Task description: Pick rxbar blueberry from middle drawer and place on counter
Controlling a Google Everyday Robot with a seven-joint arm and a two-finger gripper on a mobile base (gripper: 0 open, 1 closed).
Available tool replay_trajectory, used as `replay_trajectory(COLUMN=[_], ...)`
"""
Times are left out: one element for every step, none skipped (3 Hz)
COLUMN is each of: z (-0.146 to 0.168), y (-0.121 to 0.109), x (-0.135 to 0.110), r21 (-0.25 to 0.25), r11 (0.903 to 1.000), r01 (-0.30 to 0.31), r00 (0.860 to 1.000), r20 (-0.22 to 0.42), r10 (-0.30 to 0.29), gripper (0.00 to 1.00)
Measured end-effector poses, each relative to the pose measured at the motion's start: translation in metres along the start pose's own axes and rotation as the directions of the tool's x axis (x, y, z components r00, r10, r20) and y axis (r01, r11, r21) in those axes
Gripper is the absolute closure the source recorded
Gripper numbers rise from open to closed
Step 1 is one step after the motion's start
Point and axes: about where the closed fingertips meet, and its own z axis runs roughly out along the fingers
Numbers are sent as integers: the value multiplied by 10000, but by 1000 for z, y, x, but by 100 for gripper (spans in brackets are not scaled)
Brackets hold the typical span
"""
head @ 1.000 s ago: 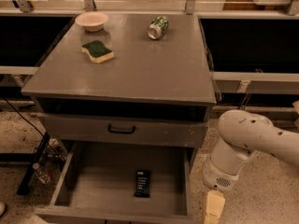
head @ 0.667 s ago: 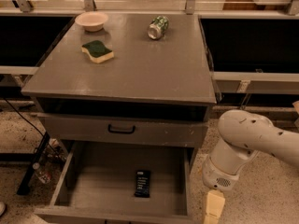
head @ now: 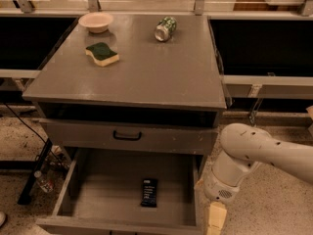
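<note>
The rxbar blueberry [head: 149, 192], a dark wrapper with pale lettering, lies flat on the floor of the open middle drawer [head: 107, 195], near its front and right of centre. The counter [head: 146, 67] is the grey cabinet top above it. My gripper [head: 216, 219] hangs at the bottom edge of the view, just outside the drawer's right wall, to the right of the bar and apart from it. Only a pale finger part [head: 217, 214] shows below the white wrist [head: 222, 187].
On the counter are a pale bowl [head: 96, 21], a green-topped yellow sponge [head: 102, 54] and a can on its side [head: 165, 28]. A closed drawer front with a black handle [head: 127, 136] overhangs the open drawer. Cables and a bottle [head: 43, 180] lie on the floor at left.
My arm and gripper have shifted slightly left, closer to the drawer's right wall. The bar and the things on the counter have not moved.
</note>
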Motion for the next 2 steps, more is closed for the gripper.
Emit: replay_trajectory(z=[3, 26], y=[-1, -30], x=[0, -16], r21=[43, -168], r11=[10000, 9994], r01=[42, 296], r00=[9999, 9979], r20=[100, 581], r10=[-42, -286], gripper=[0, 0])
